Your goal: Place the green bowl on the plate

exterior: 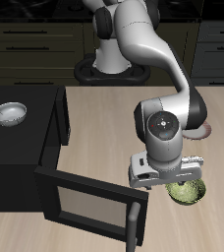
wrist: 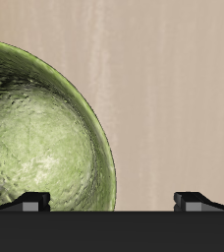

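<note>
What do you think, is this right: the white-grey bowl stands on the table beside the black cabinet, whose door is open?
Not quite. The white-grey bowl stands on top of the black cabinet, not on the table beside it, as the exterior view shows. The cabinet's door is indeed open.

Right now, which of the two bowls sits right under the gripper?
The green bowl, near the table's front edge just beneath the gripper. The white-grey metallic bowl sits far off on top of the black cabinet.

The green bowl sits upright on the counter near its front edge, olive outside, mottled yellow-green inside. The plate is partly hidden.
</note>
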Available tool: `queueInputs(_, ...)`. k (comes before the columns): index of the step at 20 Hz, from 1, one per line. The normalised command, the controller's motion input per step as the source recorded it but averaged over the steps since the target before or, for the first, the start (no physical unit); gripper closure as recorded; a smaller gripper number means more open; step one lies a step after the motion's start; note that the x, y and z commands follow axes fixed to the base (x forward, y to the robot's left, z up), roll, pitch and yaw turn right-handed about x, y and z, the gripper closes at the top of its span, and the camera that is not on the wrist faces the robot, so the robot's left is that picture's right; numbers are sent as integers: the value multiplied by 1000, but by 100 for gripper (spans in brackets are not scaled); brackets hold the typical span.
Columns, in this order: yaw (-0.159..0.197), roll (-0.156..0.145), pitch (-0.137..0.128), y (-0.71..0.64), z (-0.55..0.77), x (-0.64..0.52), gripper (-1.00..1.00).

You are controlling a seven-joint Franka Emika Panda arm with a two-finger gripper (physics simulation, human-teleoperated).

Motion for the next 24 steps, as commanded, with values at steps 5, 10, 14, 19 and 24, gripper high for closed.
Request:
queueInputs(5, -27, 27, 13, 3, -124, -146, 100)
queueInputs(10, 10, 16, 2, 30, 7, -120, 100)
queueInputs(14, 7, 9, -1, 6, 52, -65, 100)
queueInputs(19, -3, 16, 3, 1, 81, -72, 100)
queueInputs(24, -34, 16, -8, -58, 253, -159, 100)
